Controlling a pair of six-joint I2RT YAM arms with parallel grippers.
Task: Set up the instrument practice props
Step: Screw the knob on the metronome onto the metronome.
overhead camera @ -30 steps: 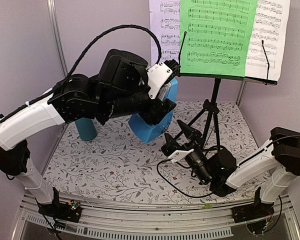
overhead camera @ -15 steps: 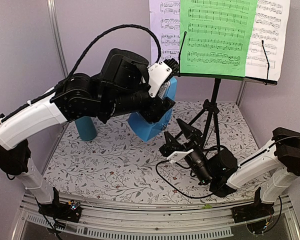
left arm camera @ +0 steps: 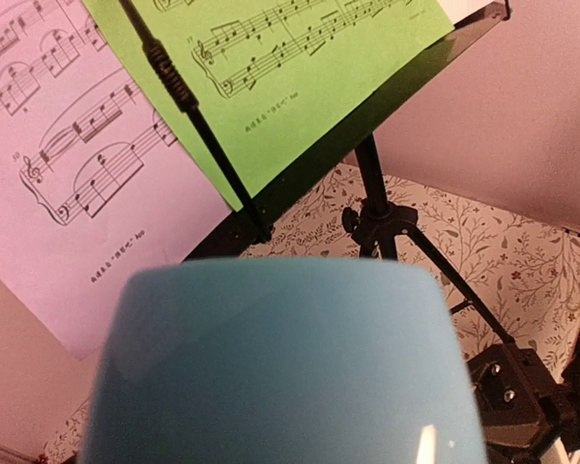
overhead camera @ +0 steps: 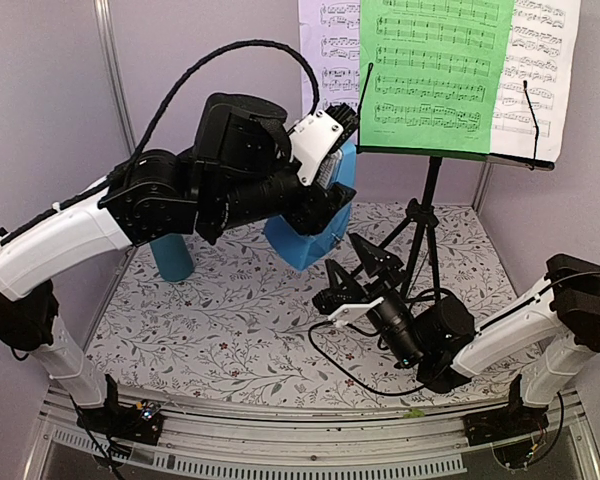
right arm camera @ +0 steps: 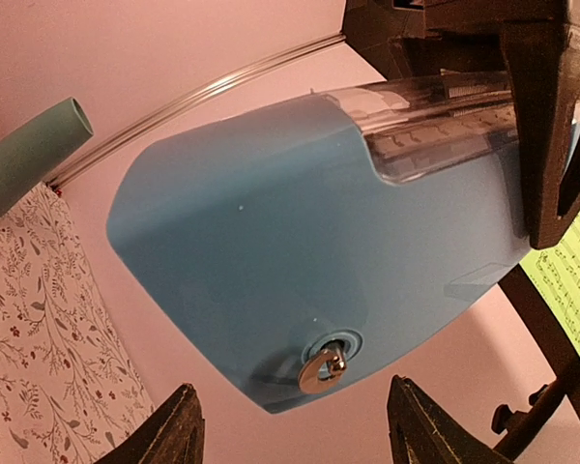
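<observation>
Hanging above the floral-patterned desk (overhead camera: 230,320), the small blue pyramid-shaped metronome (overhead camera: 305,240) is gripped near its narrow end by the left gripper (overhead camera: 325,190), tilted, its base clear of the surface.

Top view: black tripod music stand (overhead camera: 430,200) at the back right, feet on the desk. Green sheet-music page (overhead camera: 435,70) lies over the white sheet-music pages (overhead camera: 545,60), all on the stand's tray under thin black wire arms (overhead camera: 528,110). Teal cylinder cup (overhead camera: 172,258) stands upright at the back left, partly behind the left arm. Right gripper (overhead camera: 352,262) is raised well above the desk, jaws open, aimed at the metronome and apart from it.

Left wrist view only: the metronome (left arm camera: 280,358) fills the lower frame as a blurred blue shape; the left fingers are not visible. Stand hub (left arm camera: 372,217) and tray edge appear from in front.

Right wrist view only: a silver winding key (right arm camera: 324,367) on the metronome's side (right arm camera: 300,251), and a clear window (right arm camera: 445,126) near its narrow end with a black left-arm finger (right arm camera: 551,126) pressed against it. Right jaws are spread wide, holding nothing.

Writing: printed staves and notes on every page. A small line of print sits under the last staff of the green page (left arm camera: 290,77) and of the white page (left arm camera: 68,145), too blurred to read.
</observation>
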